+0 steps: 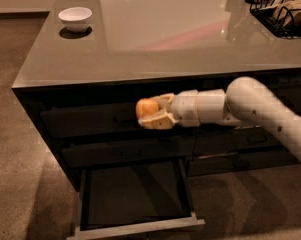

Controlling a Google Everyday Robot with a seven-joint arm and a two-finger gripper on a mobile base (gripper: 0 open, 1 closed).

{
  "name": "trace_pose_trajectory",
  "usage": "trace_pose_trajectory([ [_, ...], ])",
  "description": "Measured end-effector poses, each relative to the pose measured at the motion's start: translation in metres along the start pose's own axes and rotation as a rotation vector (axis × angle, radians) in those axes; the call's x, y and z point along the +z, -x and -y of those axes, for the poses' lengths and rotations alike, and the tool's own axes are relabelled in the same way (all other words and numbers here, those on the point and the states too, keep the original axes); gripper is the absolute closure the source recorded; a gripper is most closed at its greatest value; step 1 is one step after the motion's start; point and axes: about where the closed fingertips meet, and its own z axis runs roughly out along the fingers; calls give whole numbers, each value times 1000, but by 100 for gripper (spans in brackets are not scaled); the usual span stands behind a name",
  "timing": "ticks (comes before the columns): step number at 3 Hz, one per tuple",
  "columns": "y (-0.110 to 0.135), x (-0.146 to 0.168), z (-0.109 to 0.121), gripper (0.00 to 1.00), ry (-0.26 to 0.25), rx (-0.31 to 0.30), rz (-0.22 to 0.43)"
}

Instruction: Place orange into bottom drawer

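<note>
My gripper (pixel 149 112) is shut on the orange (pixel 145 107), a small round orange-yellow fruit. It holds the fruit in the air in front of the top drawer of the left-hand stack, below the counter edge. The white arm reaches in from the right. The bottom drawer (pixel 135 226) is pulled open below the gripper, with a flat dark interior and a lighter grey front rim. The orange hangs well above the drawer, over its back half.
A white bowl (pixel 75 18) sits on the grey counter (pixel 155 39) at the back left. A black wire basket (pixel 282 9) stands at the back right. Two closed drawers sit above the open one. The right-hand stack (pixel 250 149) is closed. Brown floor surrounds the cabinet.
</note>
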Motion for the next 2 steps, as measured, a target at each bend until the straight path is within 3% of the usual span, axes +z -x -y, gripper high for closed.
trace_pose_trajectory([
  [1,-73,16,12,100,-21,79,4],
  [2,-201,34,-2,100,4,120,27],
])
